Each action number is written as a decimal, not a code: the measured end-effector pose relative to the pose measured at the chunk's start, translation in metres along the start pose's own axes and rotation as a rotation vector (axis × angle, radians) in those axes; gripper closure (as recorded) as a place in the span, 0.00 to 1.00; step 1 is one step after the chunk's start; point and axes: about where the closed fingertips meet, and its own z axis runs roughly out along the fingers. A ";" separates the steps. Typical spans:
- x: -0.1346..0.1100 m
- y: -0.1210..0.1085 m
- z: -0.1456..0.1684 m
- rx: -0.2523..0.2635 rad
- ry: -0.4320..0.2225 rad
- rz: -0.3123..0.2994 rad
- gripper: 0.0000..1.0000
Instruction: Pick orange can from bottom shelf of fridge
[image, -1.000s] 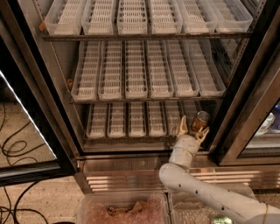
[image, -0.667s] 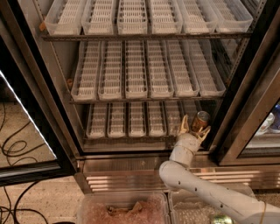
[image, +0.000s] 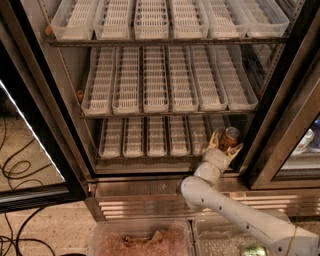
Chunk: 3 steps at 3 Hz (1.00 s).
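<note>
The fridge stands open, with three racks of white slotted trays. The orange can (image: 230, 136), copper-coloured with a silver top, stands upright at the right end of the bottom shelf (image: 150, 136), near its front edge. My gripper (image: 224, 145) reaches into that shelf from below on a white arm. It is open, with one finger on each side of the can's lower part. I cannot tell whether the fingers (image: 214, 139) touch the can.
The fridge's black door frame (image: 270, 135) stands close to the right of the can. The middle rack (image: 165, 80) hangs just above the gripper. The stainless base trim (image: 150, 192) runs below. Two clear bins (image: 142, 239) sit in the foreground. Cables (image: 20, 170) lie on the floor at left.
My gripper has edged slightly further in, closer around the can. The can has not moved.
</note>
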 end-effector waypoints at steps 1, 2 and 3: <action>0.010 -0.008 0.004 0.033 0.012 -0.023 0.30; 0.010 -0.008 0.004 0.034 0.012 -0.023 0.49; 0.010 -0.008 0.004 0.034 0.012 -0.023 0.72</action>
